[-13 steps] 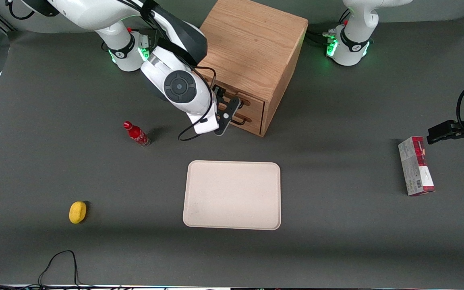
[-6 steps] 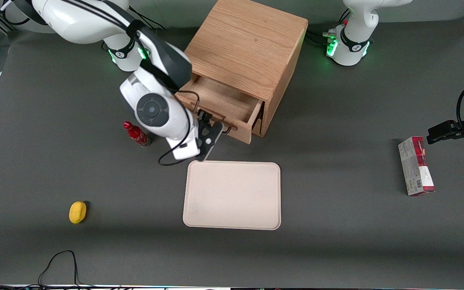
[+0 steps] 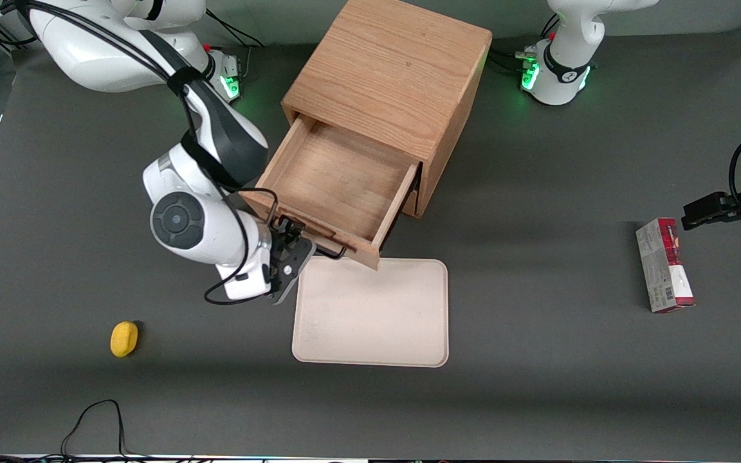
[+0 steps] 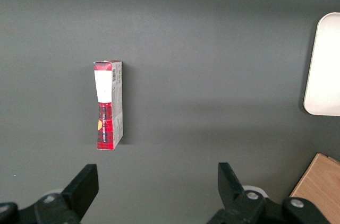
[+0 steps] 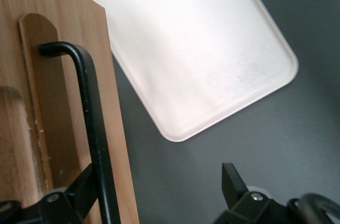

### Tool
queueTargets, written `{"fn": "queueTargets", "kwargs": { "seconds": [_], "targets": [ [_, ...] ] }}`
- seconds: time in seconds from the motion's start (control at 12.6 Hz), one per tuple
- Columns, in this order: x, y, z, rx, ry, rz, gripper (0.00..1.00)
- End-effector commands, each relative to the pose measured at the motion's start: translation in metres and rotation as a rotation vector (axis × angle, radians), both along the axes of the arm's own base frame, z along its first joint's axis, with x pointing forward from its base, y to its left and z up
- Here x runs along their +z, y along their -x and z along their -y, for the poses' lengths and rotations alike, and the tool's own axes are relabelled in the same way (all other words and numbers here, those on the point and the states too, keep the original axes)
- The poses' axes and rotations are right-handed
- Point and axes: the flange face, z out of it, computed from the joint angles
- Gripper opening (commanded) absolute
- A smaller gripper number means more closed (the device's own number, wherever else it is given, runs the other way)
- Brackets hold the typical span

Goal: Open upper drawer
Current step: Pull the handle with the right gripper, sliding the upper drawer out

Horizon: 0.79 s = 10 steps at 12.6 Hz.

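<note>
Hooking the black handle between spread fingers, the end effector has the upper drawer wide open above the tray; letting go looks next.

Your front view looks steeply down from high up, taking in the whole tabletop from a distance. Your right wrist view sits very close to the upper drawer, past the hand, whose fingers stand apart around the handle. Your left wrist view faces straight down on the carton. All three views share the tray.
</note>
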Motion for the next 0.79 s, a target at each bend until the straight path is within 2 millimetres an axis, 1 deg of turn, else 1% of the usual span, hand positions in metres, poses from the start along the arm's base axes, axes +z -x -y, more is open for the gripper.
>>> {"fn": "queueTargets", "kwargs": {
  "seconds": [0.0,0.16,0.32,0.4,0.48,0.63,0.71],
  "targets": [
    [-0.001,-0.025,0.009,0.004,-0.012,0.027,1.00],
    [0.000,-0.035,0.026,-0.010,-0.002,0.042,1.00],
    [0.008,-0.035,0.027,-0.016,0.001,0.054,1.00],
    [0.017,-0.033,0.027,-0.022,0.005,0.063,1.00],
    [0.035,-0.031,0.029,-0.023,0.014,0.093,1.00],
    [0.063,-0.033,0.044,-0.035,0.057,0.156,1.00],
    [0.078,-0.036,0.059,-0.060,0.067,0.181,1.00]
  ]
}}
